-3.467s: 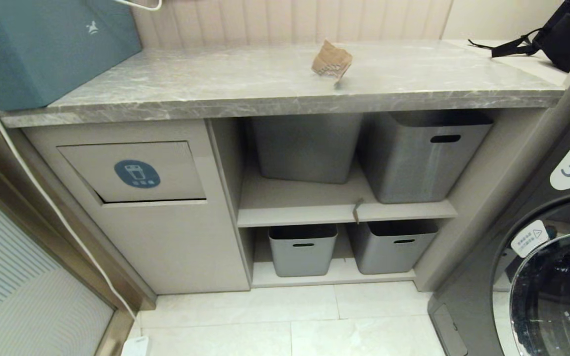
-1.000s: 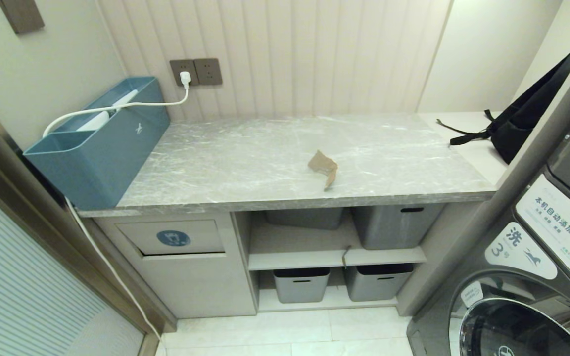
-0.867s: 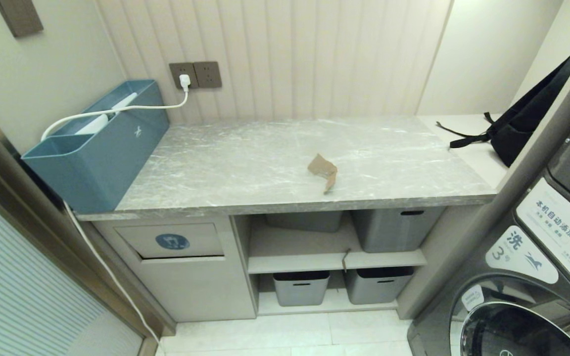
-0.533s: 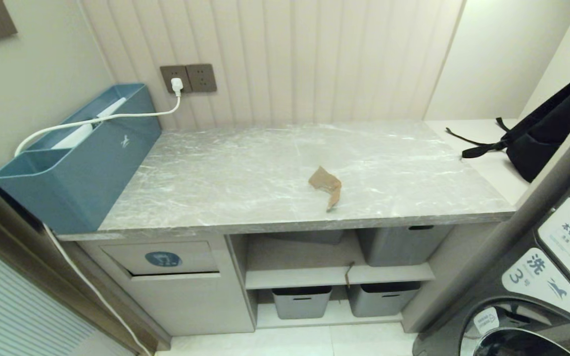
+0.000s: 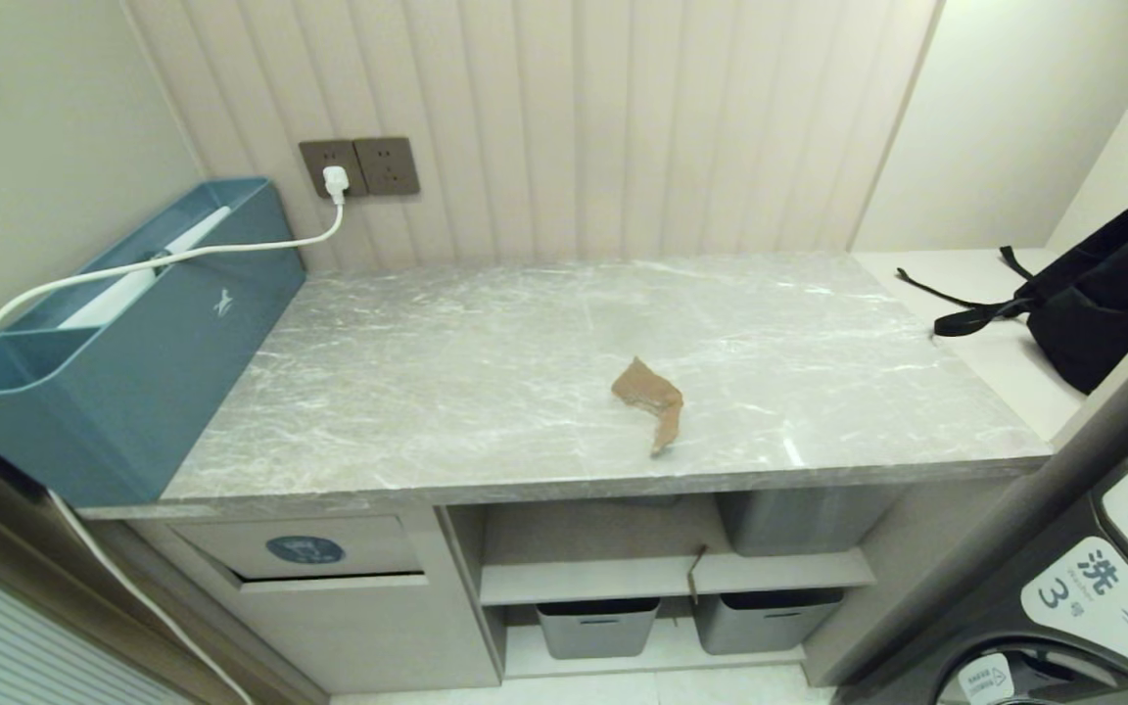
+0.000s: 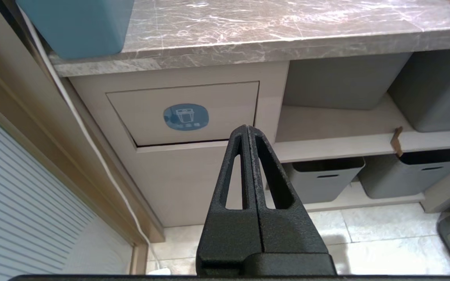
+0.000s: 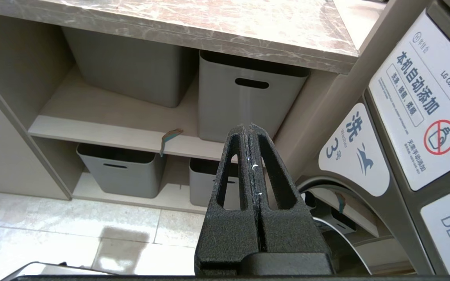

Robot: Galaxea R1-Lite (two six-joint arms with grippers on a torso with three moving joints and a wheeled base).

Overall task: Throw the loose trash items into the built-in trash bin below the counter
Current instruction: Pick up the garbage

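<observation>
A cardboard scrap [image 5: 650,397] lies on the counter [image 5: 486,392] near its front edge, the built-in trash bin [image 5: 305,548] below the counter's left end, tubs [image 5: 596,627] on shelves to its right, and what seems another scrap [image 5: 693,573] hanging off the upper shelf [image 5: 603,578].

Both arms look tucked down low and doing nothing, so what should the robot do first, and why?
Probably raise the left gripper toward the cardboard scrap and open it. The scrap lies loose on the counter, while both the right and the left gripper hang shut below the counter edge, holding nothing.
</observation>
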